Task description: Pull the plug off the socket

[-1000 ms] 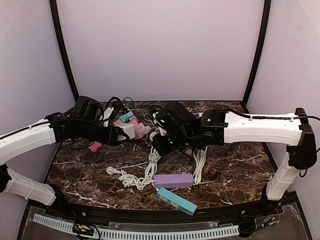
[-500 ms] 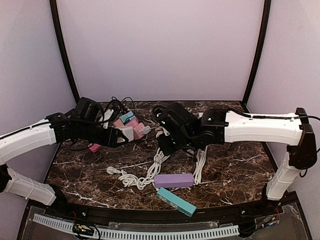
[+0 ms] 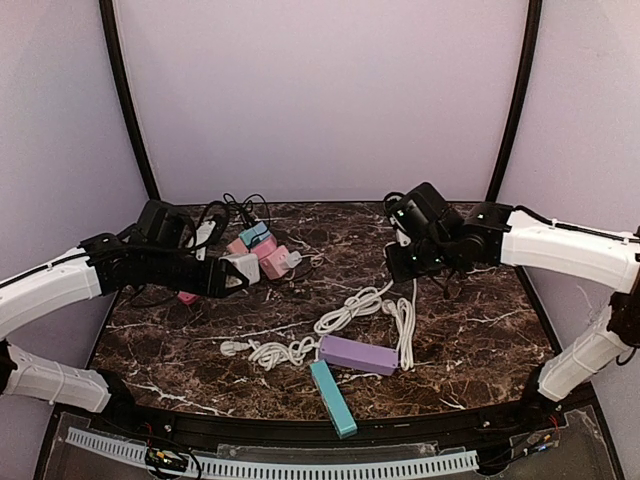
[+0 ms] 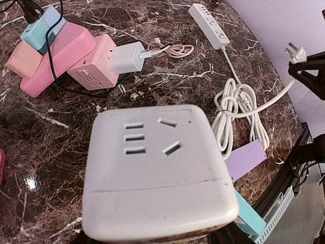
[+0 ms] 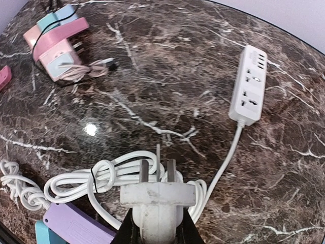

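Back-left of the purple strip (image 3: 357, 354), got the socket (image 4: 152, 173) clamped in left gripper (image 3: 236, 272); back-right, pinching the plug (image 5: 157, 201) in right gripper (image 5: 158, 224), well clear of the socket.

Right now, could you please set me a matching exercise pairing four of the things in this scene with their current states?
Things:
1. white socket cube
2. white plug
3. white charger
4. teal strip

States:
a. plugged into a pink socket
b. lying nearest the front edge of the table
c. held up off the marble, pins bare
d. held up off the marble, slots empty

Pairs: 1-d, 2-c, 3-a, 4-b
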### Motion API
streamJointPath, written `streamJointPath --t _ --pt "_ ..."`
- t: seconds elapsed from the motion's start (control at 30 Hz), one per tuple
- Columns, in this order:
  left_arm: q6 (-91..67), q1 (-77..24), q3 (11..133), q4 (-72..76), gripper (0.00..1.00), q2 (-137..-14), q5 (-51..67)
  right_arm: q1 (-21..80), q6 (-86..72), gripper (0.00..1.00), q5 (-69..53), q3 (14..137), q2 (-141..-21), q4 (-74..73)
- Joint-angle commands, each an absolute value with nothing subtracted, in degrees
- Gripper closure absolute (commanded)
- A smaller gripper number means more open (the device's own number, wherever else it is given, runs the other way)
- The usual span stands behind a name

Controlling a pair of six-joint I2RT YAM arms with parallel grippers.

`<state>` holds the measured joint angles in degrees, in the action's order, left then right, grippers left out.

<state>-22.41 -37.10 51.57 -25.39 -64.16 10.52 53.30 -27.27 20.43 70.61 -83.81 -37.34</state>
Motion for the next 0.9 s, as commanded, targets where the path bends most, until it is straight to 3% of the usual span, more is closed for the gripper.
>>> streamJointPath --t 0.0,0.53,0.87 --pt "-24.36 -36.65 49.05 -23.63 0.99 -61.5 11.88 45.87 -22.64 1.0 22.89 68.34 -79.2 -37.85" --pt "-28.69 -33.55 41.14 -20.07 0.99 -58.47 15.59 22.35 -14.35 1.0 21.23 68.03 -78.92 -37.88" --pt "-28.9 -33.23 39.11 -18.43 0.99 -58.79 17.38 16.74 -14.94 1.0 18.73 66.08 -80.65 -37.22"
